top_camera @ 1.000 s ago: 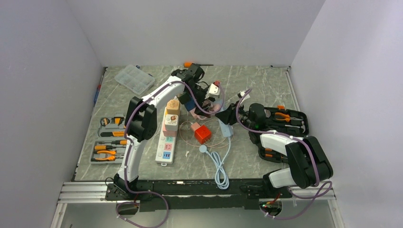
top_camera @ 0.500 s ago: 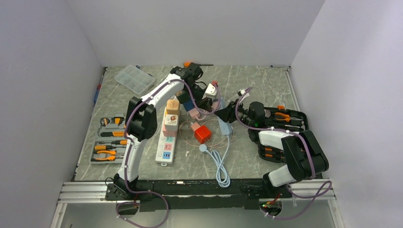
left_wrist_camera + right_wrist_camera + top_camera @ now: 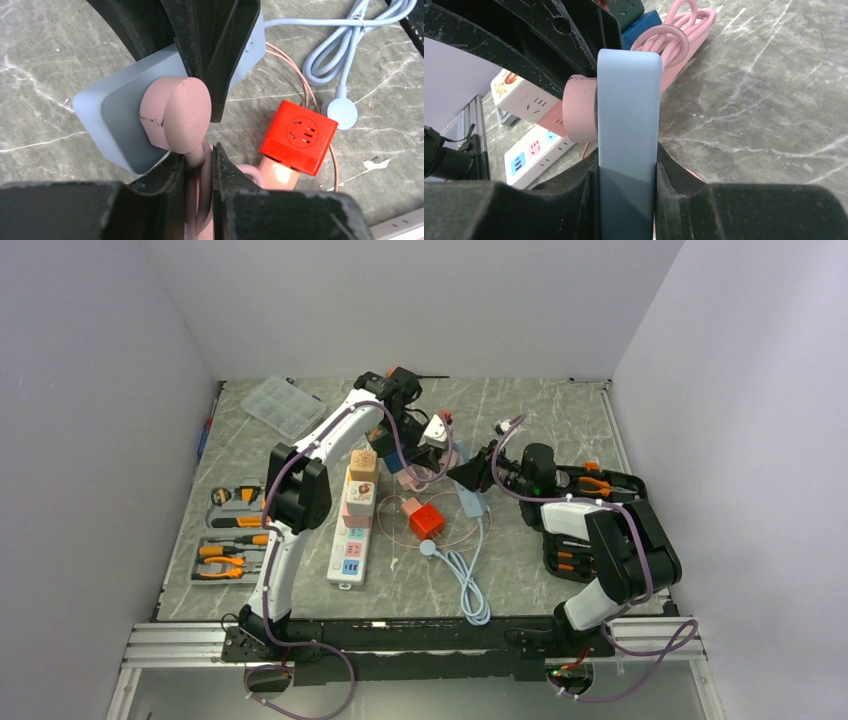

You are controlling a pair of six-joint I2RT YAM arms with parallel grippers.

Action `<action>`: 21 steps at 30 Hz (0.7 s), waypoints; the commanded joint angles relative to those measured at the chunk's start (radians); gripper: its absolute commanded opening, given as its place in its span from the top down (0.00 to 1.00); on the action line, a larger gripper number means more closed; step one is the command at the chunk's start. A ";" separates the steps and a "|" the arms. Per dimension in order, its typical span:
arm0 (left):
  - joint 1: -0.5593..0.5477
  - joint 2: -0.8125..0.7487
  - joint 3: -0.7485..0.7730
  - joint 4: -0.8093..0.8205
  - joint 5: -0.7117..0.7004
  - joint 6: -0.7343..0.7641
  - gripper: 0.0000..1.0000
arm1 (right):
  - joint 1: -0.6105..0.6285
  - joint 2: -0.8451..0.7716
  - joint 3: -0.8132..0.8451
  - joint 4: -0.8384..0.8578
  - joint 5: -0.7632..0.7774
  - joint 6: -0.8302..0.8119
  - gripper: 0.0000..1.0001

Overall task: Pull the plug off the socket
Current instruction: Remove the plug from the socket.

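Note:
The pink plug (image 3: 175, 117) sits pushed into the face of the light blue socket (image 3: 115, 120), which is lifted off the table. My left gripper (image 3: 199, 160) is shut on the plug's neck, where the pink cord leaves it. My right gripper (image 3: 628, 165) is shut on the socket (image 3: 628, 110), one finger on each broad side. The plug (image 3: 579, 112) sticks out to its left. From above, both grippers meet mid-table, left (image 3: 432, 435) and right (image 3: 468, 475). The socket's pale blue cord (image 3: 465, 575) trails to the near edge.
A red cube socket (image 3: 426, 522) lies just below the grippers. A long white power strip (image 3: 352, 530) carrying several adapters lies to the left. Open tool cases sit at the left (image 3: 232, 535) and right (image 3: 600, 490). A clear parts box (image 3: 283, 405) is at the back left.
My left gripper, open a second ago, has shut on the plug's neck. My right gripper and the blue socket have shifted slightly toward the back of the table.

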 commanded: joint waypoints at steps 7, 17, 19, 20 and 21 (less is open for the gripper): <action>-0.027 -0.027 0.058 -0.264 0.122 0.243 1.00 | -0.077 0.075 0.116 0.031 -0.011 -0.111 1.00; -0.029 -0.065 0.033 -0.318 0.164 0.337 1.00 | -0.081 0.111 0.123 -0.013 0.145 -0.136 1.00; -0.030 -0.074 0.020 -0.318 0.164 0.348 1.00 | -0.081 0.109 0.121 -0.030 0.186 -0.149 1.00; -0.030 -0.078 0.012 -0.320 0.161 0.352 1.00 | -0.082 0.106 0.120 -0.042 0.228 -0.153 1.00; -0.029 -0.081 0.008 -0.320 0.159 0.355 1.00 | -0.082 0.102 0.118 -0.049 0.254 -0.157 1.00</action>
